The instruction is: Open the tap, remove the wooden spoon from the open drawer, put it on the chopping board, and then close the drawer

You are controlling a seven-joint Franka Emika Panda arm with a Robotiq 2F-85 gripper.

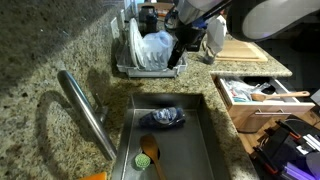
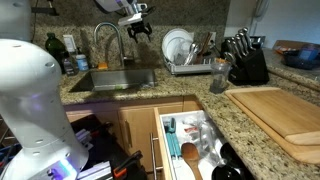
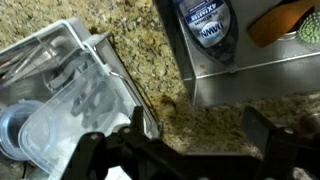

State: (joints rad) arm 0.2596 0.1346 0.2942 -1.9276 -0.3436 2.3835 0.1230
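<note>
Tap [image 1: 87,115] slants across the lower left of an exterior view, beside the sink [image 1: 195,150]. Gripper [image 1: 180,55] hangs at upper centre over the dish rack [image 1: 145,55], jaws wide apart, holding nothing. Wooden spoon [image 1: 283,96] lies in the open drawer [image 1: 240,115] at right. Chopping board [image 1: 242,48] sits above it in the frame.

Along the bottom of your frame the gripper [image 3: 195,132] stands with its dark jaws spread wide, and only the speckled granite counter [image 3: 200,112] shows between them. At the left you see a wire dish rack [image 3: 78,38] holding clear plastic containers [image 3: 50,120]. The steel sink [image 3: 240,75] fills the upper right. In it lie a dark blue item with white lettering [image 3: 205,25], an orange-brown spoon head [image 3: 280,22] and something green [image 3: 311,30] at the right edge.
</note>
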